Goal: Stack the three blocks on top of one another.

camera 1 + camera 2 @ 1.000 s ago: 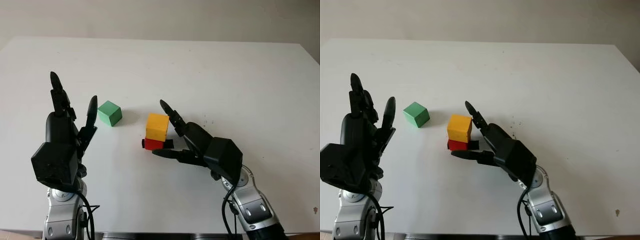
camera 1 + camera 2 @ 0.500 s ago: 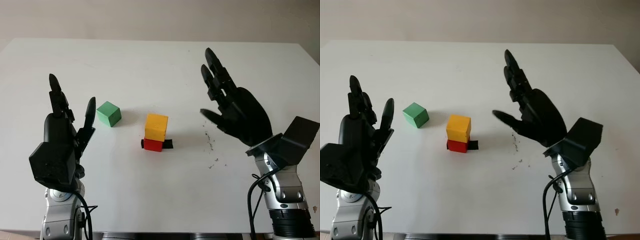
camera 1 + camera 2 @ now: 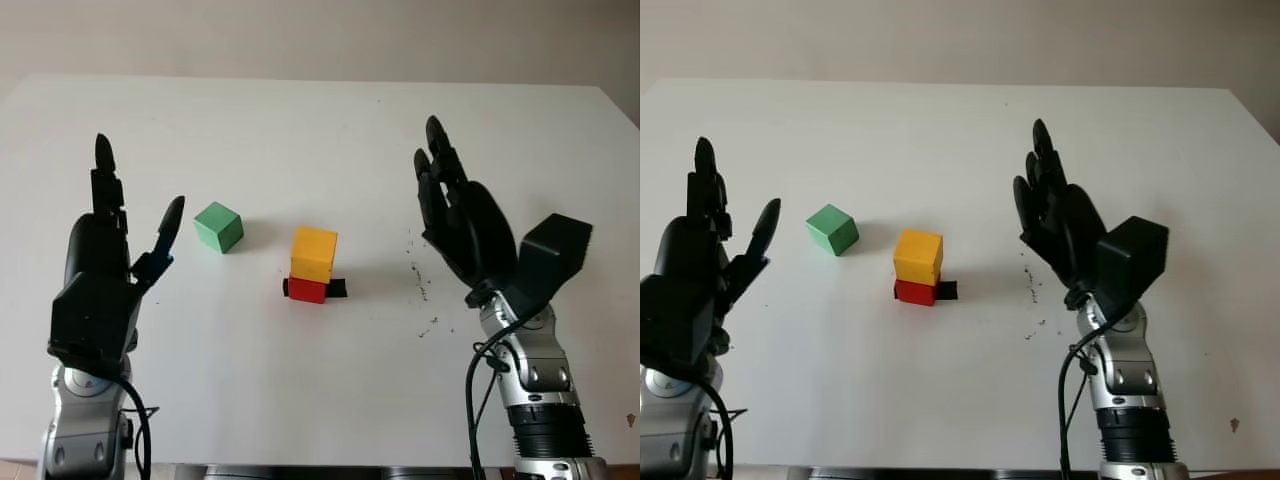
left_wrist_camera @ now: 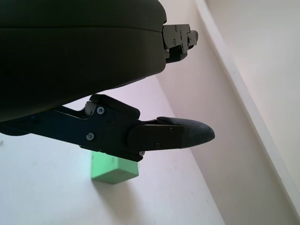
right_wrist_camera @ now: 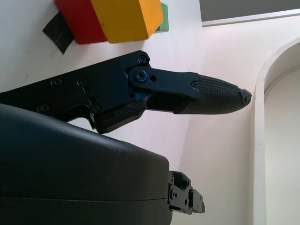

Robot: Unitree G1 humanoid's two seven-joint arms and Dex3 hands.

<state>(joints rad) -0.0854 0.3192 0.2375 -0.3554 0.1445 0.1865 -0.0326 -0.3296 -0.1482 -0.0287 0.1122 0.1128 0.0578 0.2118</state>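
Both my left hand (image 3: 105,270) and right hand (image 3: 468,228) hang open, holding nothing, flanking the yellow block (image 3: 314,254) atop the red block (image 3: 307,290); green block (image 3: 218,226) sits apart at mid-left, bare table (image 3: 300,130) beyond.

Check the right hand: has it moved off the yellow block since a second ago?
Yes. The right hand has lifted up and away to the right of the yellow block, open.

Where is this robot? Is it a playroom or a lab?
Probably a lab or test room. There's just a plain white table by a bare wall, three toy blocks, green, yellow and red, and a bit of black tape marking a spot.
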